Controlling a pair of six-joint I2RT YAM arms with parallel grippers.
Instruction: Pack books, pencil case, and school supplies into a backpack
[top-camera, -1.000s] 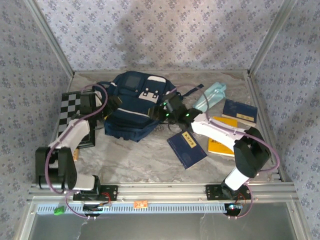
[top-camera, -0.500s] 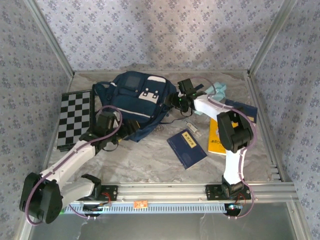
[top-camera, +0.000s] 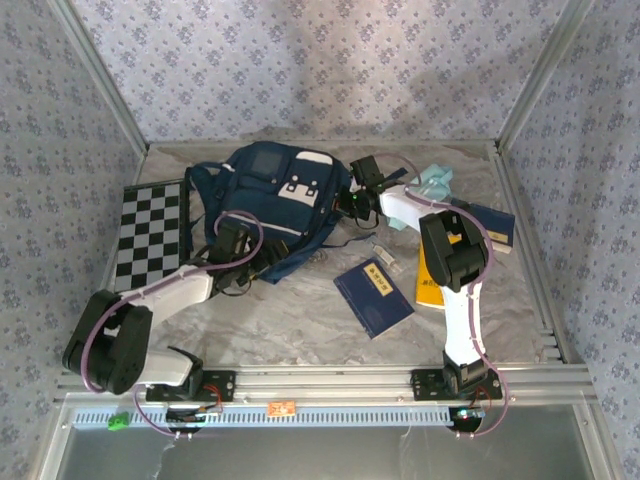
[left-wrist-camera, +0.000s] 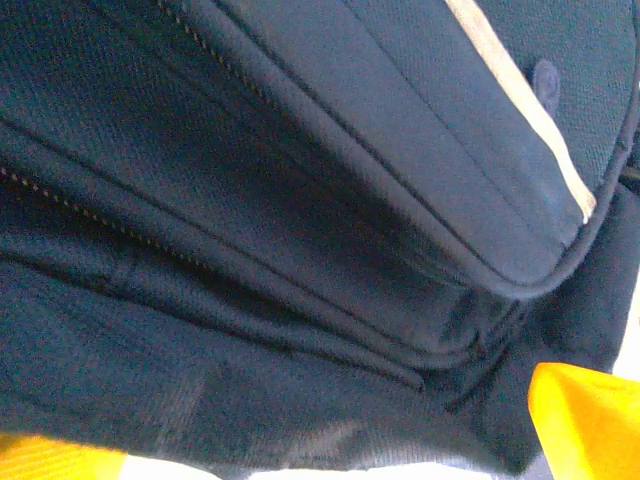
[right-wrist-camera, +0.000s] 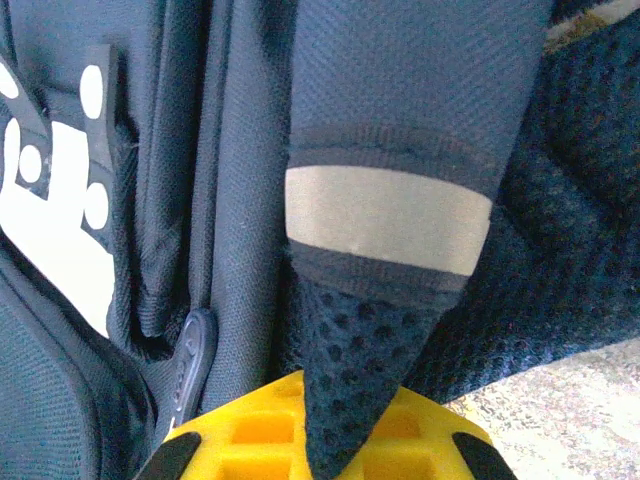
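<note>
Right hand (right-wrist-camera: 350, 432) just clamped onto backpack strap (right-wrist-camera: 387, 215) | left hand (top-camera: 255, 262) swung in, jaws wide, against backpack (top-camera: 268, 195) | books (top-camera: 373, 297) lie right of it on counter (top-camera: 280, 322) | I judge bag-opening starts; nothing packed.

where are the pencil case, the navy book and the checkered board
pencil case (top-camera: 434, 182), top external view, its far teal end
navy book (top-camera: 375, 302), top external view, middle of its cover
checkered board (top-camera: 148, 236), top external view, middle of its squares

The backpack (top-camera: 270, 195) lies at the back of the worktop (top-camera: 280, 320), the left claw (top-camera: 262, 263) at its near edge, the right claw (top-camera: 346, 203) at its right side.
</note>
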